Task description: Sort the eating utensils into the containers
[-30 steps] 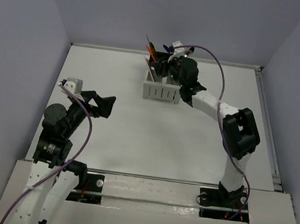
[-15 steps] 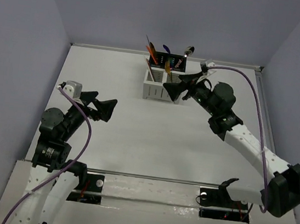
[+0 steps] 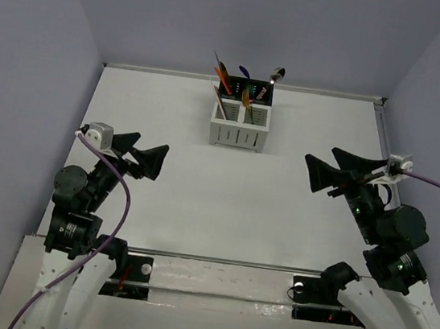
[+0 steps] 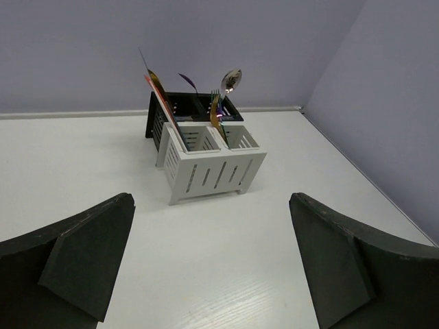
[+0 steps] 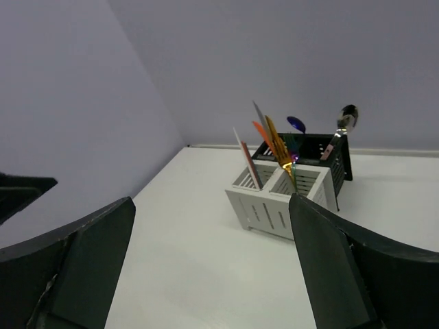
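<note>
As I am looking from above, my left pincer [image 3: 152, 141] and right pincer [image 3: 322, 154] are gaping empty, well apart from the caddy [image 3: 238, 137]. Left wrist: cutlery [image 4: 216, 115] is standing inside it. Right wrist: none is lying outside, so sorting is looking finished.

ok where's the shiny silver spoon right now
In the top view the shiny silver spoon stands bowl-up at the right end of the black rear caddy, just behind the white slatted caddy.
</note>
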Robot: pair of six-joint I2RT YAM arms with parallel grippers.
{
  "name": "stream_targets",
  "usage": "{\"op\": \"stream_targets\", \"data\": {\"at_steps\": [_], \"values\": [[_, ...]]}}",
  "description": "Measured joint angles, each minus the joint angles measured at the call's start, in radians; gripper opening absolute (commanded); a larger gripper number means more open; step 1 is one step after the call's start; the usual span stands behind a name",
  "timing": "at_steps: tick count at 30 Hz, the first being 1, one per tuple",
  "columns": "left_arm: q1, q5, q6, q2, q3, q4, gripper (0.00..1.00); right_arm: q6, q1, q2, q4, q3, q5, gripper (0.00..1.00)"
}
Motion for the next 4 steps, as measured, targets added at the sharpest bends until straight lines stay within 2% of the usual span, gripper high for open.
{"op": "stream_targets", "data": {"at_steps": [4], "values": [[0.0,0.005,0.001,-0.007,-0.011,0.01,0.99,0.023,0.0,-0.015,-0.042,-0.009,0.069,1.0]]}}
